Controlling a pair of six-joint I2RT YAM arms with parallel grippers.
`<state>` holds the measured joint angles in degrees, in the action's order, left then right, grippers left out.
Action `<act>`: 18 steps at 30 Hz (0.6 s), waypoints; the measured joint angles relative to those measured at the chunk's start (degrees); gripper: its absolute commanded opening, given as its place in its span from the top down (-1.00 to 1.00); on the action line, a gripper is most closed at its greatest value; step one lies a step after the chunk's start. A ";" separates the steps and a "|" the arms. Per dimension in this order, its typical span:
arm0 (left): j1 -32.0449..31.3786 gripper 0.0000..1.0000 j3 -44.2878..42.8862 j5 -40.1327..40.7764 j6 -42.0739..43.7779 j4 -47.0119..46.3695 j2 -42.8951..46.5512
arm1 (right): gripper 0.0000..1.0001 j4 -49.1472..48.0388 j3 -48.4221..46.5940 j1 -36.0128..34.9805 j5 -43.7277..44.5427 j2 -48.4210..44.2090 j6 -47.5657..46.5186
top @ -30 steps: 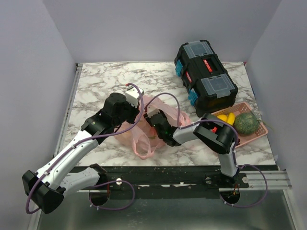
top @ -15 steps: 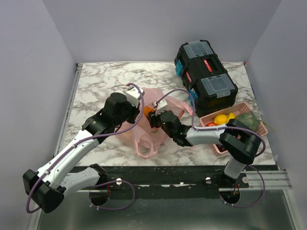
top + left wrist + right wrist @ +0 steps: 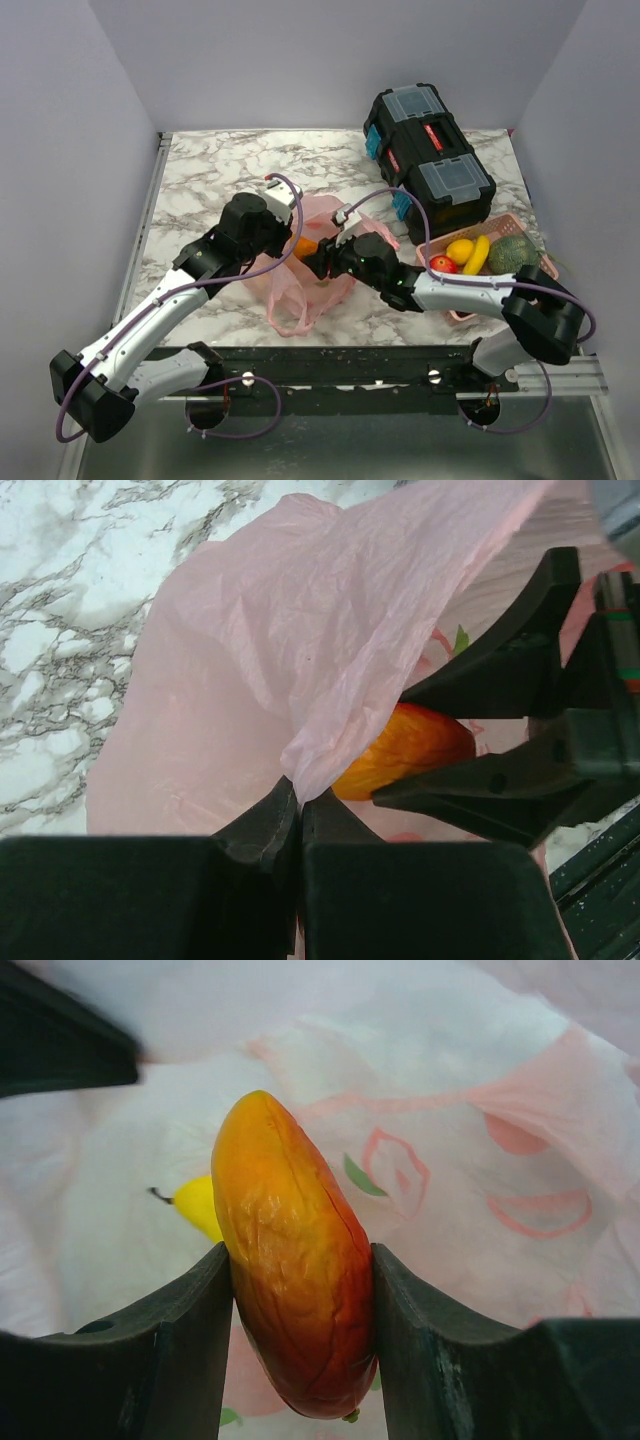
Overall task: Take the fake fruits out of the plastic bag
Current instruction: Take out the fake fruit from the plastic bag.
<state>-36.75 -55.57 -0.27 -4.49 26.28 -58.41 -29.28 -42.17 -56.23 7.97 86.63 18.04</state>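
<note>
Marble-patterned bench (image 3: 200,180) carries the whole job, and the pink plastic bag (image 3: 292,292) lies slumped on it between your two arms, its mouth open where the two hands meet. Your left hand (image 3: 298,805) is clamped tight on a thin fold of the bag's film, holding the rim up like a tent flap. Your right hand (image 3: 300,1290) reaches into that mouth and grips an orange-red fruit (image 3: 405,750) across its narrow sides, fingers partly spread around it. Deeper in the bag, behind it, a small yellow fruit (image 3: 197,1205) lies on the film.

Watch the film first: it drapes close over the gripped fruit, so if you pull out fast I expect the bag to drag along, and the left pinch, which has only that thin fold, could slip free. Watch the fruit next: it is glossy and tapered, much of it stands clear of the smooth fingers, and it may swivel or squirt out if it snags on the rim. A drop back inside could also knock the yellow fruit further out of reach
</note>
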 measured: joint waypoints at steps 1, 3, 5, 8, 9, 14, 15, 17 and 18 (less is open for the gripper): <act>0.00 1.00 0.00 0.00 0.00 0.00 -0.02 | 0.94 0.31 0.13 0.00 -1.05 -1.16 0.39; 0.00 1.00 0.00 0.07 0.00 0.00 -0.04 | 0.94 0.85 0.50 0.00 -2.86 -3.15 1.05; 0.00 1.00 0.00 0.28 0.00 0.00 -0.07 | 0.94 1.51 1.18 0.00 -5.07 -5.35 1.77; 0.00 1.00 0.00 0.74 -0.02 0.00 -0.07 | 0.95 2.91 2.05 0.00 -8.72 -8.09 2.49; 0.00 1.00 0.00 0.85 -0.02 0.00 -0.07 | 0.95 3.54 2.25 0.00 -9.84 -8.94 2.75; 0.00 1.00 0.00 1.29 -0.02 0.02 -0.07 | 0.99 6.80 3.04 0.00 -12.57 -14.25 3.61; 0.00 1.00 0.00 1.33 -0.02 0.02 -0.09 | 0.99 7.50 3.08 0.00 -12.61 -15.56 3.63; 0.00 1.00 0.00 1.38 -0.02 0.02 -0.15 | 0.99 8.87 3.08 0.00 -12.39 -18.23 3.52; 0.00 1.00 0.00 1.44 -0.02 0.02 -0.17 | 0.99 9.62 3.08 0.00 -12.02 -19.67 3.32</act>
<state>-36.75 -55.57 1.17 -4.51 26.30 -58.59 -19.66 -39.09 -56.23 -4.05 66.96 21.37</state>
